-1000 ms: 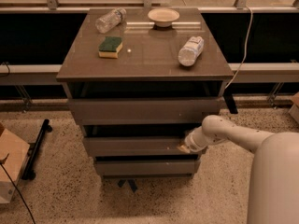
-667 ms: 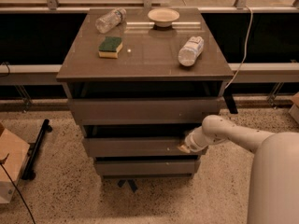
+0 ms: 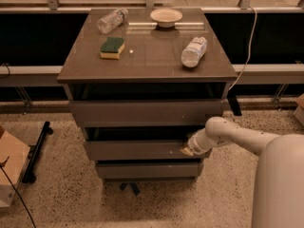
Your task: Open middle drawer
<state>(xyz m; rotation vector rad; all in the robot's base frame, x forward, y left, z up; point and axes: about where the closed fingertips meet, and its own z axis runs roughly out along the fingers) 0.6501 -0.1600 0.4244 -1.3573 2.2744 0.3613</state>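
The cabinet has three grey-brown flat drawer fronts stacked under its top. The middle drawer is the mid-sized panel, standing out a little from the cabinet, with a dark gap above it. My gripper is at the right end of this drawer's front, touching its upper right corner. The white arm reaches in from the lower right. The top drawer and the bottom drawer sit above and below it.
On the cabinet top lie a green-yellow sponge, two plastic bottles and a pale bowl. A cardboard box and a black stand are on the floor to the left. A white cable hangs at the right.
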